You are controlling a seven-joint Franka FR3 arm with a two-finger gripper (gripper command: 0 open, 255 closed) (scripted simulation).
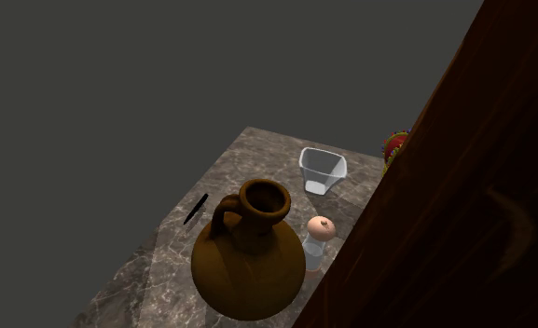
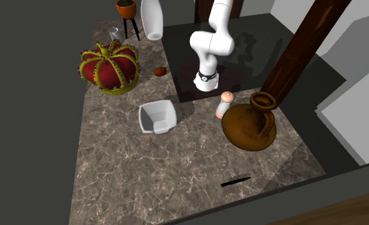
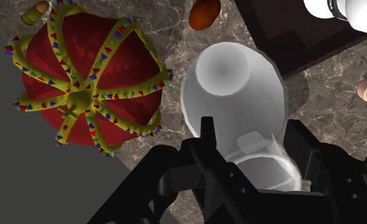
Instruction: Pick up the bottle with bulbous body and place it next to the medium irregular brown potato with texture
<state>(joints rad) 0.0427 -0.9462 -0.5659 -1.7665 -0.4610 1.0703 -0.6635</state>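
My gripper (image 3: 252, 137) is shut on the neck of a white bottle (image 3: 233, 89) with a bulbous body, which hangs base-down from it above the marble tabletop (image 3: 169, 38). In the second exterior view the same bottle (image 2: 152, 18) shows high at the back, its top cut off by the picture's edge. Just beyond the bottle's base lies a small brown potato (image 3: 204, 13), which rests on the marble between the crown and the dark stand (image 2: 160, 71). One black finger (image 3: 208, 137) presses each side of the neck.
A red and gold crown (image 2: 109, 66) stands beside the potato. A white bin (image 2: 158, 117), a big brown jug (image 2: 250, 124), a small shaker (image 2: 224, 104) and a black pen (image 2: 235, 181) share the marble. A dark wooden post (image 1: 444, 186) blocks the shoulder view's right.
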